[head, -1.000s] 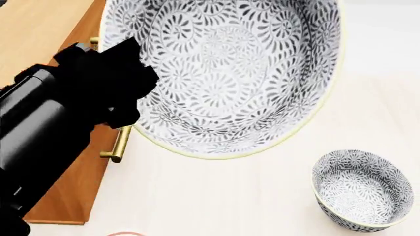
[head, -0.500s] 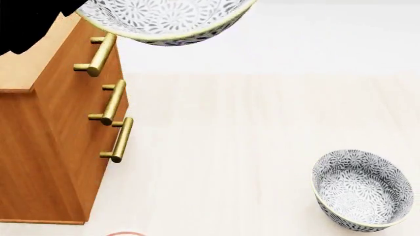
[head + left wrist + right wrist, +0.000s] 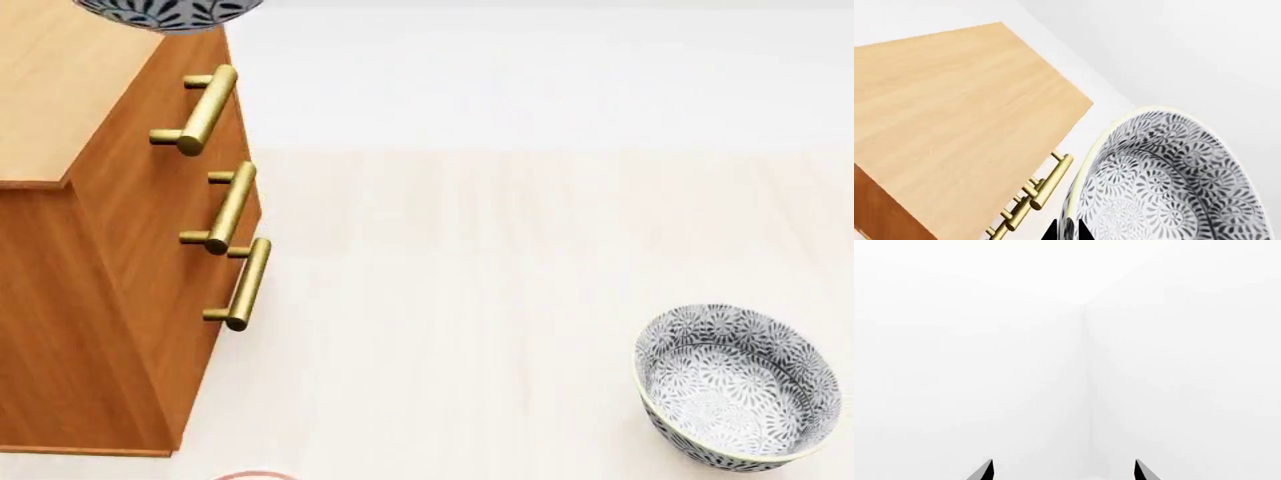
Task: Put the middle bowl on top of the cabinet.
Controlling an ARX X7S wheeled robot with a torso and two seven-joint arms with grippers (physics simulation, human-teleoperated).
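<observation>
In the left wrist view my left gripper (image 3: 1067, 231) is shut on the pale rim of the middle bowl (image 3: 1167, 180), one dark finger on each side of the wall. The bowl hangs in the air beside the cabinet (image 3: 954, 115), near its brass handles (image 3: 1047, 182). The head view shows only the underside of the middle bowl (image 3: 167, 12) at the top edge, above the cabinet (image 3: 120, 330) and its light top. My left arm is out of that view. My right gripper (image 3: 1063, 470) is open, faces blank white walls and holds nothing.
A second floral bowl (image 3: 737, 388) stands on the pale floor at the lower right of the head view. Three brass handles (image 3: 230, 208) stick out of the cabinet front. A thin reddish curved edge (image 3: 254, 474) shows at the bottom of that view.
The middle bowl has risen and moved left, from filling the head view to just its underside over the cabinet top. My left arm has left that view.
</observation>
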